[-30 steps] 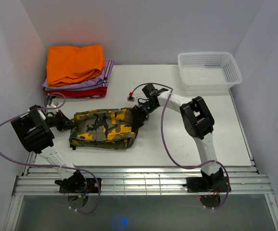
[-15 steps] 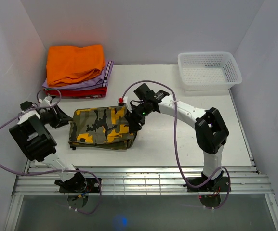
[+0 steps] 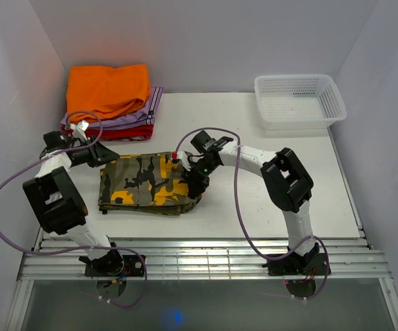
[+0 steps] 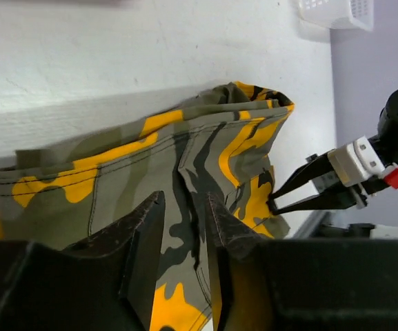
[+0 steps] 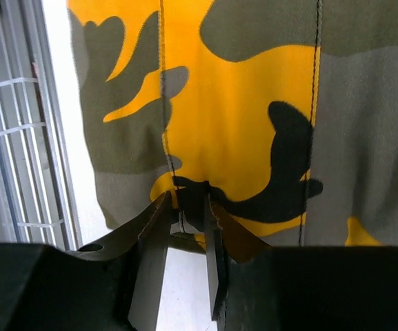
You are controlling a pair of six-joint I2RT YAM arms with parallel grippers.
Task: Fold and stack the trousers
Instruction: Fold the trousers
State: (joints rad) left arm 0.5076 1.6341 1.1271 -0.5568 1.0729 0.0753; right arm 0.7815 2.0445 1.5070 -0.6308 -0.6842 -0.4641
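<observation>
The camouflage trousers [image 3: 143,183] lie folded into a flat rectangle at the table's left centre. My left gripper [image 3: 107,156] is at their far left corner. In the left wrist view this gripper [image 4: 183,196] hovers open over the trousers [image 4: 116,179], jaws a narrow gap apart, with a crease running between them. My right gripper [image 3: 197,183] is at the trousers' right edge. In the right wrist view it [image 5: 187,200] is shut on a dark fold at the edge of the trousers [image 5: 254,103]. The left wrist view also catches the right gripper [image 4: 274,203] at that edge.
A stack of folded clothes, orange [image 3: 109,89] over lilac and red, sits at the back left, just beyond the trousers. A white basket [image 3: 299,100] stands at the back right. A metal rail [image 3: 205,258] runs along the near edge, and walls close in on both sides.
My right gripper moved from the trousers' far right corner to their right edge and closed on the cloth. My left gripper opened and moved to the far left corner.
</observation>
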